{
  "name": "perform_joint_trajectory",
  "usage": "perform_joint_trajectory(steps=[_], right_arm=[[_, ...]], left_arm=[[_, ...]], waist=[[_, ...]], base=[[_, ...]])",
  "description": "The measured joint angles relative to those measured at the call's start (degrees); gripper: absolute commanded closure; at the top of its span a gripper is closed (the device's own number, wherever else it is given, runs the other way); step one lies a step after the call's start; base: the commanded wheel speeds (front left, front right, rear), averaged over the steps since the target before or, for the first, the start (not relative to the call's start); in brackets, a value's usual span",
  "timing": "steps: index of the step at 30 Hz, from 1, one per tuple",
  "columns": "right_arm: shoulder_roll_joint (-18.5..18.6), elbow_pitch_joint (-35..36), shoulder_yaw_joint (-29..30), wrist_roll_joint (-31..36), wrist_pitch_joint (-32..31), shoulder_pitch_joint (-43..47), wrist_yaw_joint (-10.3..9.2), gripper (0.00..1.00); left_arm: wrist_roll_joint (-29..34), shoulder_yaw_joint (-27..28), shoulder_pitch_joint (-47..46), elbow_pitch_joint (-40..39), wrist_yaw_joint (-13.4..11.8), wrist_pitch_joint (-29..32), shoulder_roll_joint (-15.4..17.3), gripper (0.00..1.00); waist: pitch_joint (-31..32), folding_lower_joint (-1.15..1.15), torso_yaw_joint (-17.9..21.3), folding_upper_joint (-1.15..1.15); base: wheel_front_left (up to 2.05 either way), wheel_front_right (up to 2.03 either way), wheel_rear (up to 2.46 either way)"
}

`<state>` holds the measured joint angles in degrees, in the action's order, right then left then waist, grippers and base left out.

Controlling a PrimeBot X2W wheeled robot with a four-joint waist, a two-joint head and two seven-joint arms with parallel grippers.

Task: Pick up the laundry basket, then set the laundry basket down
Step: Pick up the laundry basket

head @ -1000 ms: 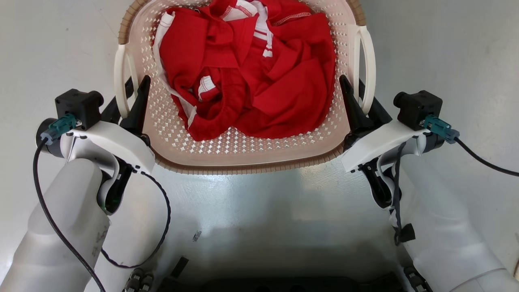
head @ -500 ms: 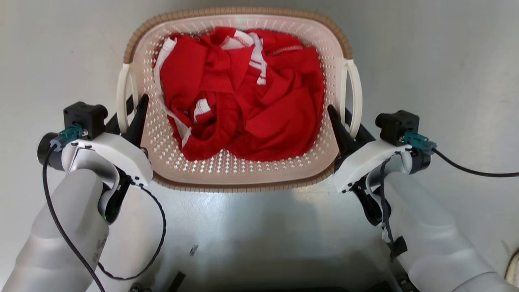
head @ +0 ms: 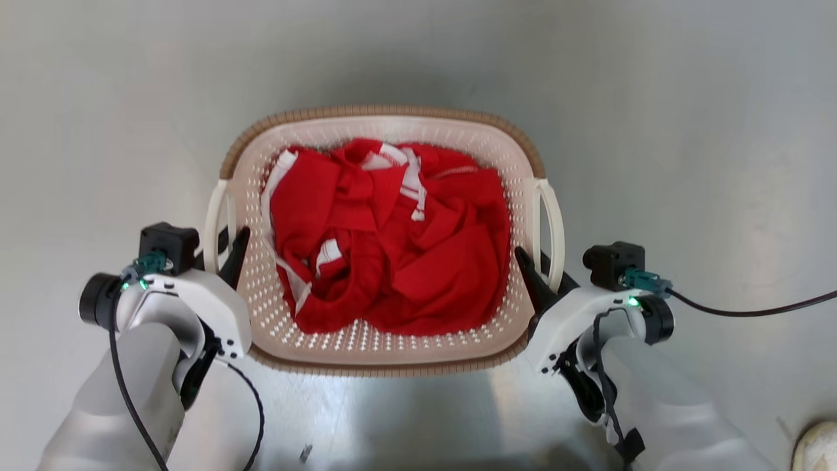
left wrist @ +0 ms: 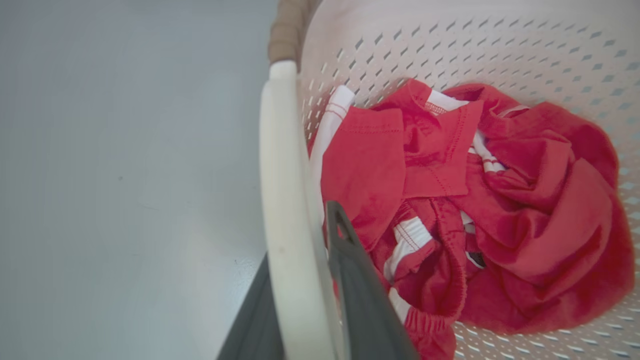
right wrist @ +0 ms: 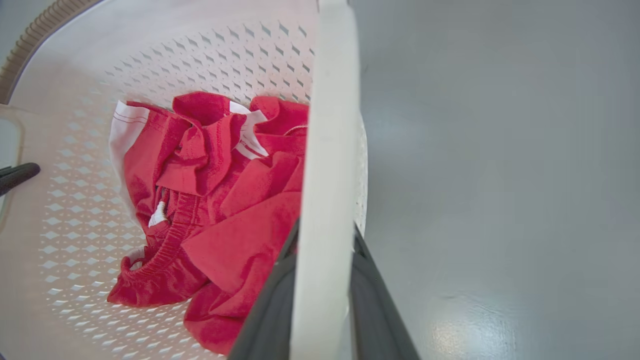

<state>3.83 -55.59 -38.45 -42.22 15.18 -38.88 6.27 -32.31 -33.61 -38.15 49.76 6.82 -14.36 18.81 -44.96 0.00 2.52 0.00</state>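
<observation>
The laundry basket [head: 386,112], cream perforated plastic with a brown rim, sits between my two arms over the grey floor and holds crumpled red clothes [head: 392,235]. My left gripper [head: 230,243] is shut on the basket's left white handle [left wrist: 285,200], with one dark finger [left wrist: 360,290] inside the basket wall and the other outside. On the other side, my right gripper [head: 539,271] is shut on the right white handle [right wrist: 327,150], which runs up between its two fingers [right wrist: 372,310]. The left gripper's fingertip [right wrist: 17,175] shows across the basket in the right wrist view.
Glossy grey floor [head: 686,131] lies all around the basket. A pale rounded object [head: 817,445] sits at the lower right corner of the head view. Black cables [head: 752,313] trail from both wrists.
The basket and both grippers now look smaller and lower in the head view, and its far rim has come into view. The whole picture shifted. Both grips hold as before.
</observation>
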Motion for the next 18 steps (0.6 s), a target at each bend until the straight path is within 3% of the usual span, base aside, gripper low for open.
perform_joint_trajectory(steps=[12,18], right_arm=[[-0.7,-4.88,-5.24,-5.83,-0.12,2.21,0.02,1.0],[-0.91,-8.16,-8.16,-8.94,-0.46,4.0,0.29,1.0]], left_arm=[[-0.27,-3.64,1.47,7.12,0.01,-0.01,-2.65,1.0],[-1.14,-5.22,2.21,12.22,0.01,0.33,-5.55,1.0]], waist=[[9.43,0.0,1.61,0.0],[15.43,0.0,1.81,0.0]], base=[[0.0,0.0,0.0],[0.0,0.0,0.0]])
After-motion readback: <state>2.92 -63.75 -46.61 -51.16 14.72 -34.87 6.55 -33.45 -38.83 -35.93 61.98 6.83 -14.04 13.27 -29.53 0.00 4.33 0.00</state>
